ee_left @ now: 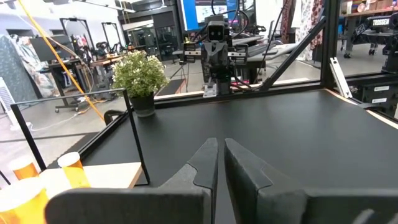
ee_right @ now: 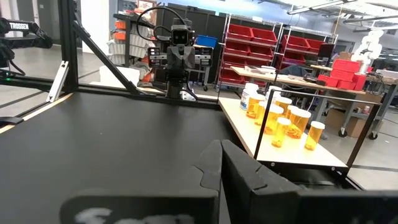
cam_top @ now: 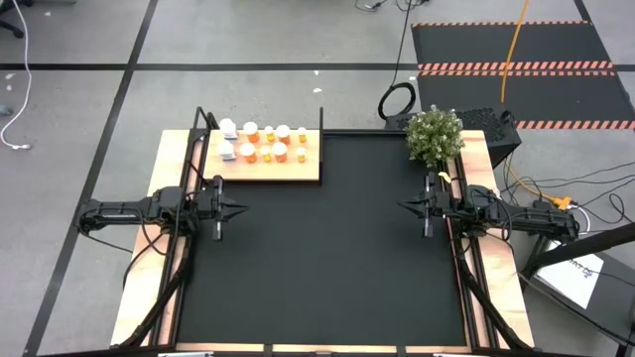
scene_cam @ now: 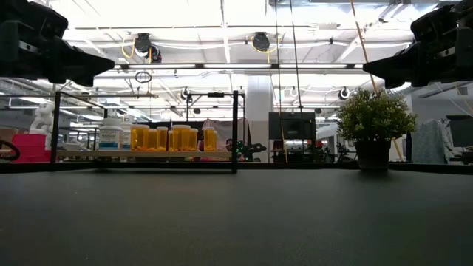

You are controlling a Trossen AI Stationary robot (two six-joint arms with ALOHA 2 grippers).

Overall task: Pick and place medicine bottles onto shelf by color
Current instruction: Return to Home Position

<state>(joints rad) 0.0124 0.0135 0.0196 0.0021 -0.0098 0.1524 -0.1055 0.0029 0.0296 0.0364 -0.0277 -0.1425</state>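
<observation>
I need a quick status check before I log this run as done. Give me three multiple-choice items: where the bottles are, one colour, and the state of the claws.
1. The medicine bottles stand: A in a box; B on the shelf; C on a chair.
2. The bottles at the shelf end farthest from the plant are: A white; B orange; C blue.
3. The left claw and right claw are: A wide open; B shut on bottles; C shut, empty.

Answers:
1. B: the high view shows every bottle grouped on the wooden board.
2. A: the white bottles sit at that end, with the orange ones beside them.
3. C: each wrist view shows the fingers pressed together with nothing between them.
</observation>
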